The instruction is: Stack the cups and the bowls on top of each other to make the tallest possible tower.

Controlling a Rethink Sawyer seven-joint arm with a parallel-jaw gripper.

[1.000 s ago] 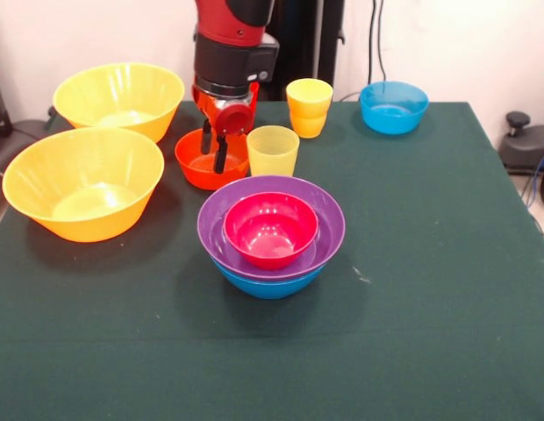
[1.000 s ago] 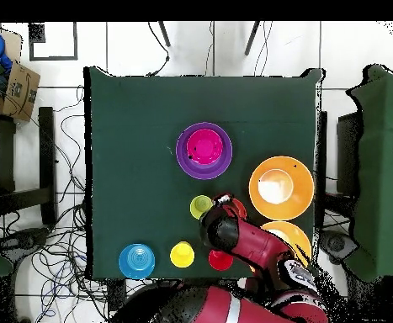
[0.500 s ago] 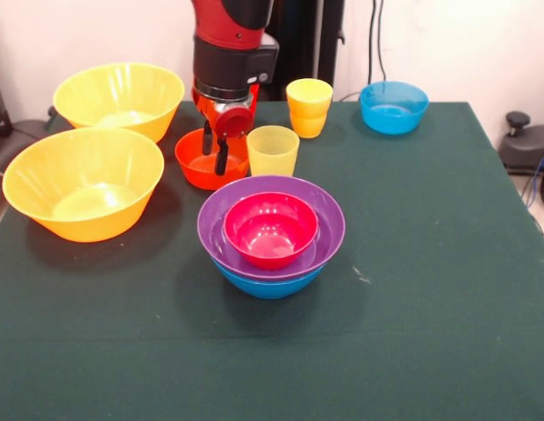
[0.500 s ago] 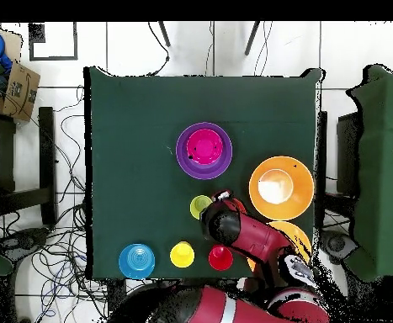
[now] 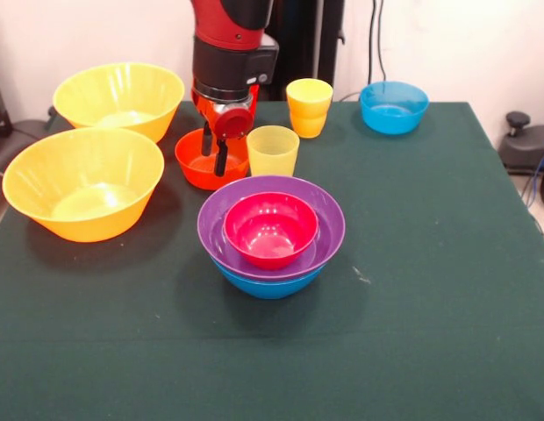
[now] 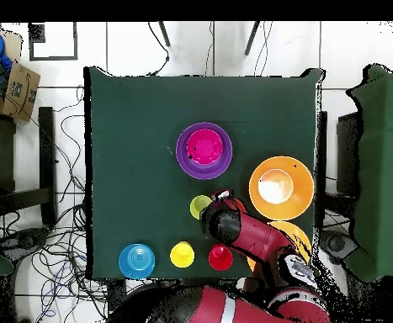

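- The gripper (image 5: 213, 145) hangs over the orange-red bowl (image 5: 202, 163), its two dark fingers (image 5: 221, 154) pointing down inside the bowl
- The jaws stand a little apart, with nothing between them; whether a tip touches the bowl's wall, I cannot tell
- The pale yellow cup (image 5: 272, 150) stands upright just beside the orange-red bowl
- The tower (image 5: 271, 233) sits in front of that bowl on the bench (image 5: 412, 289): pink-red bowl nested in purple, purple in blue
- Two large yellow-orange bowls (image 5: 83, 181) lie near the orange-red bowl, on the side away from the pale cup
- The stacked orange-yellow cups (image 5: 309, 107) and the light-blue bowl (image 5: 393, 106) stand behind it, the light-blue bowl farther off
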